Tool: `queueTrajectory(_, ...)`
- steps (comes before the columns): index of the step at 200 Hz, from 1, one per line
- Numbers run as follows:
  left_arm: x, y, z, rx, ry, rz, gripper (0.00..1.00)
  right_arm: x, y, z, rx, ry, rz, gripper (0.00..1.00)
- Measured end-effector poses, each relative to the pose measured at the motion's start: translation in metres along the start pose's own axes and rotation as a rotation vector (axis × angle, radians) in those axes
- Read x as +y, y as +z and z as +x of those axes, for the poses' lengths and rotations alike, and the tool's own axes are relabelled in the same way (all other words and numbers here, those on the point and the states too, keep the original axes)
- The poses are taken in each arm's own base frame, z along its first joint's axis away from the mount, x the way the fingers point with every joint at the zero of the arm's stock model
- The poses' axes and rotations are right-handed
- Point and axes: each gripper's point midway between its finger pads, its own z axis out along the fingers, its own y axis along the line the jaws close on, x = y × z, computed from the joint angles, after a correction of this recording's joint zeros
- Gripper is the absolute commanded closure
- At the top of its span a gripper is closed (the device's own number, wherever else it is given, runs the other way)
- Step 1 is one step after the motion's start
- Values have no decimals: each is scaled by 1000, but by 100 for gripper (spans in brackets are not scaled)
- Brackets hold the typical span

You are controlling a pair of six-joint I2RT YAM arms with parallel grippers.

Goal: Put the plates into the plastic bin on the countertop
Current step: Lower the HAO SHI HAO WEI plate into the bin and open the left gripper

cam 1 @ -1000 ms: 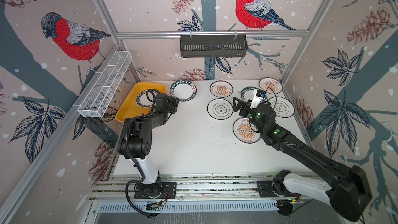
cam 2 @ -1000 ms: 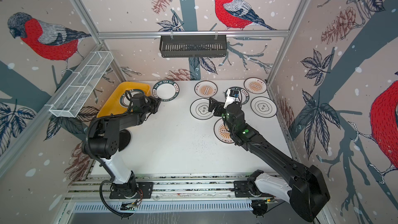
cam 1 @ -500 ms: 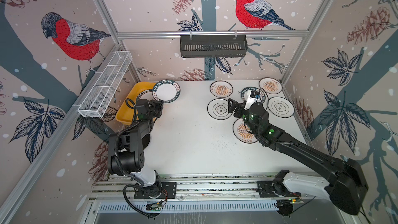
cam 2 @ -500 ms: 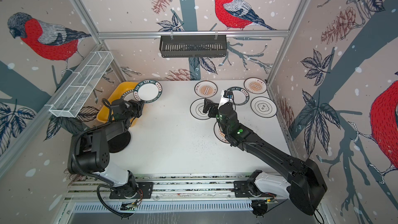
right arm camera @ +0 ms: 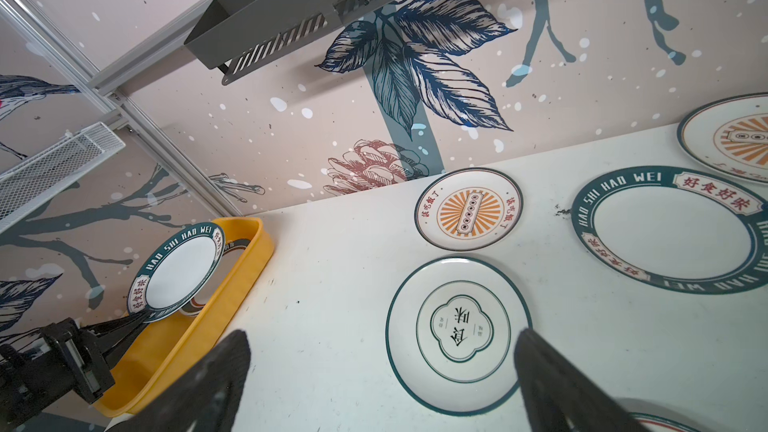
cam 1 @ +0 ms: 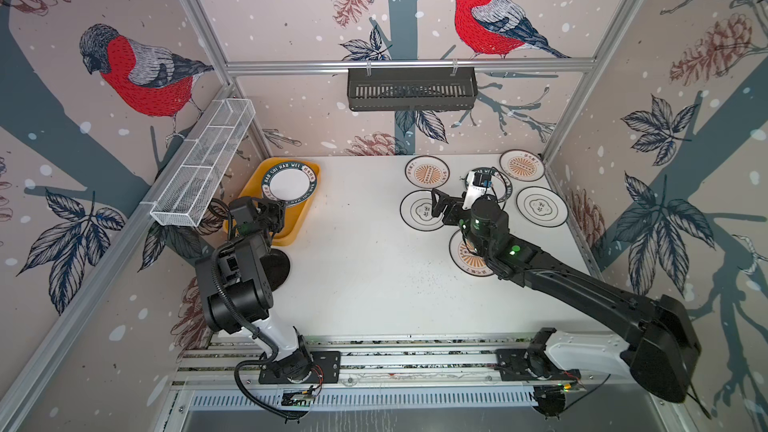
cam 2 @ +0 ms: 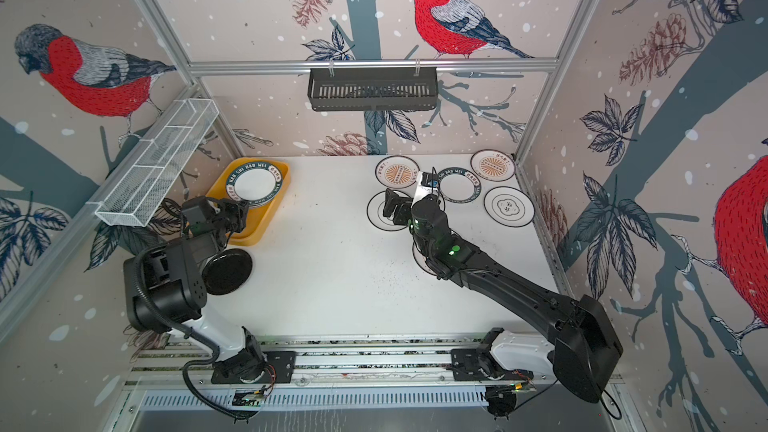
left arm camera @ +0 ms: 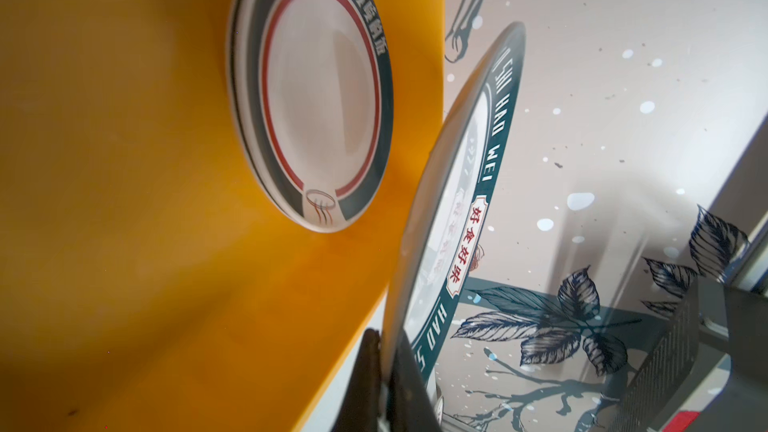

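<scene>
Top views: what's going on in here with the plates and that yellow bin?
The left claw is shut on the rim of a lettered plate, holding it tilted above the plastic bin, where at least one other plate lies flat. The right claw hangs open over an emblem plate on the countertop. A black plate sits by the left arm.

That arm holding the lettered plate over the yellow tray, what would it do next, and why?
Probably lower it and let go: the left end effector pinches the tilted lettered plate by its rim above the yellow bin, where another plate already lies.
</scene>
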Motion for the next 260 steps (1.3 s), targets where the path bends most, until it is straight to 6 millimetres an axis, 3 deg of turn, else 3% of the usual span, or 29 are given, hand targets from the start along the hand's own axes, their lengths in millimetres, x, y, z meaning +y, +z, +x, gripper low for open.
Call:
queueTrajectory(80, 22, 38, -17, 36, -10, -45, 98, -2, -1, -4, -21, 0, 28, 0)
queueTrajectory(156, 43, 49, -23, 10, -42, -89, 97, -5, 0, -9, -37, -5, 55, 0)
queueTrajectory(234, 44, 66, -38, -5, -52, -94, 84, -6, 3, -8, -31, -27, 68, 0)
queueTrajectory(260, 43, 68, -39, -6, -51, -93, 71, -6, 3, -9, -32, -26, 70, 0)
